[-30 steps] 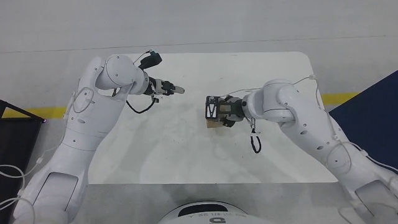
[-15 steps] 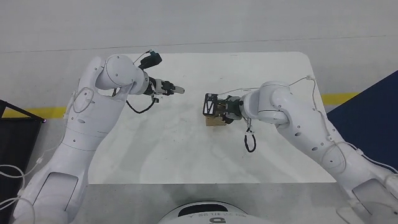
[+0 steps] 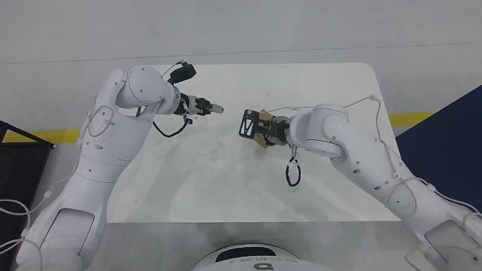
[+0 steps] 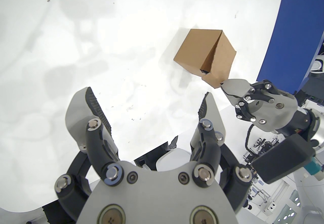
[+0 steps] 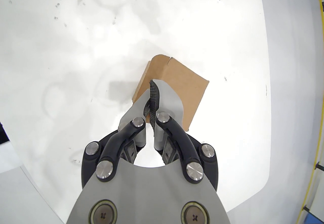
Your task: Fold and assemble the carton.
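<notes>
The carton (image 5: 182, 88), midway across the counter (image 5: 76, 32), is pinched by a flap in the right gripper (image 5: 152, 85); its gaping seam is shown from the left wrist, beyond the wide-spread left gripper (image 4: 148, 103).

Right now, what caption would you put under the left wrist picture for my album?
Open left hand hovers over the white table while the right hand pinches the brown carton.

The right end effector (image 5: 152, 89) hides part of the carton (image 5: 183, 90).
</notes>
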